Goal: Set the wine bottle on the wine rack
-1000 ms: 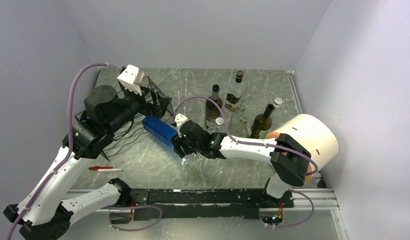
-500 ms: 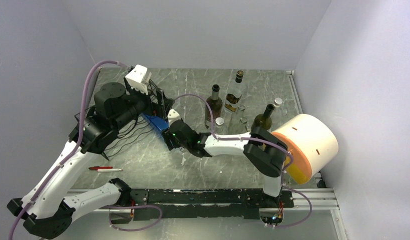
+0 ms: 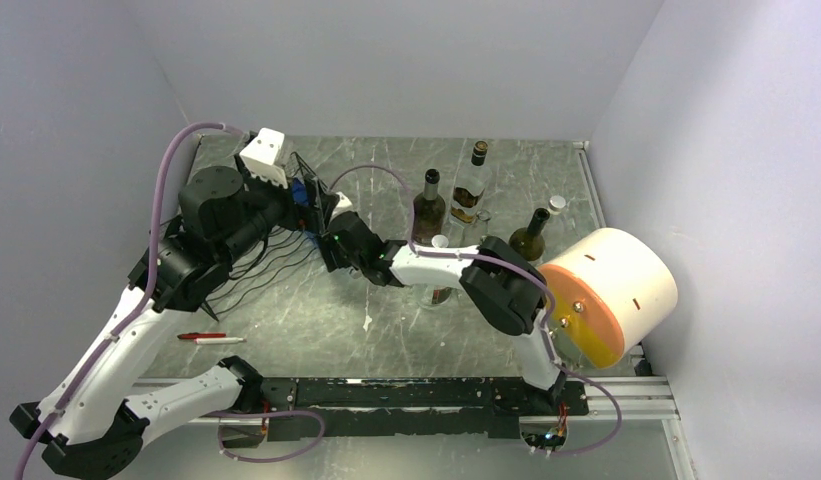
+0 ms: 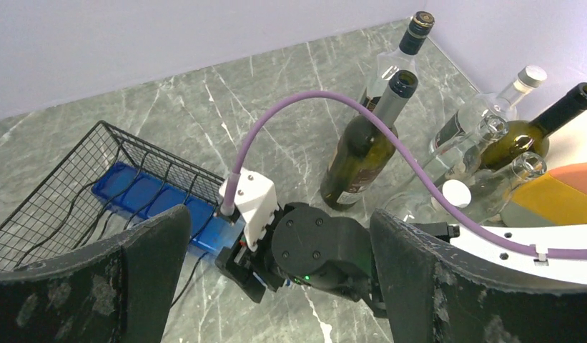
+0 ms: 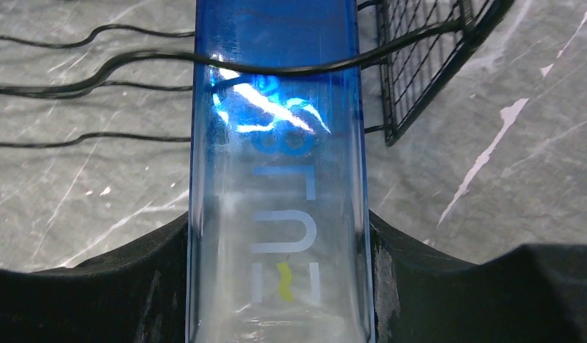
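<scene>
In the overhead view you see little of the blue translucent wine bottle [image 3: 302, 190]: only a sliver shows in the upper left, between the two arms' wrists. The right wrist view cuts off both its ends, so you cannot tell which way the neck points. The pale lettering on it is only partly readable there.

The bottle's long axis runs straight up the right wrist frame. In the left wrist view it runs from the left edge down toward the centre. It lies low inside the black thin-wire wine rack [image 4: 58, 196], behind the mesh, with one black wire crossing over it near the top of the right wrist view.

Your right gripper [image 5: 276, 286] is clamped on the bottle, a finger pressed against each side. Your left gripper [image 4: 276, 286] hangs above the rack with its jaws spread wide, holding nothing. The right arm's wrist shows between them.
</scene>
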Tool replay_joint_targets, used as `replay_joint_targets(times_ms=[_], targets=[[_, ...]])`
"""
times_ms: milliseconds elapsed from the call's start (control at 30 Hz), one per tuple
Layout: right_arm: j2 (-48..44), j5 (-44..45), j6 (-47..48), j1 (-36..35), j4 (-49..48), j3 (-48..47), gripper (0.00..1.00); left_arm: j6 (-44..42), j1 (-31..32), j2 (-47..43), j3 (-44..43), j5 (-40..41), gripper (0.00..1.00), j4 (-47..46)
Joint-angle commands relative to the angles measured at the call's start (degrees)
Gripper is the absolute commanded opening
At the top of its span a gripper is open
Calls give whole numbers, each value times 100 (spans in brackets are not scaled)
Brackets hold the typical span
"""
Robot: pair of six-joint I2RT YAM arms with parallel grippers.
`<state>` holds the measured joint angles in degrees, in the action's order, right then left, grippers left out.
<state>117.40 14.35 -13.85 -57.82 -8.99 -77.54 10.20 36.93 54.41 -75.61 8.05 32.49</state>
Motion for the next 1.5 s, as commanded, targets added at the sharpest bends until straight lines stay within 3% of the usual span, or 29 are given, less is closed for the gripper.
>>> replay_joint_targets(times_ms=[0,567,967,1133,1400,1467], targets=[[59,196,64,101,-784,-711,0,-96,7,-30,-245,213,99,59],[1004,1521,-555,304,316,-2113,0,-117,7,16,-261,328,99,167],[1052,1713,-699,566,506,-2085,0,-123,7,24,-241,355,99,172],[701,553,35,630,-139,-1582,34,-123,3,19,-243,359,99,181],[996,457,438,812,623,-2159,48,-96,7,-44,-226,317,99,184],[913,359,574,816,579,-2079,56,-86,7,-45,-241,320,99,206]])
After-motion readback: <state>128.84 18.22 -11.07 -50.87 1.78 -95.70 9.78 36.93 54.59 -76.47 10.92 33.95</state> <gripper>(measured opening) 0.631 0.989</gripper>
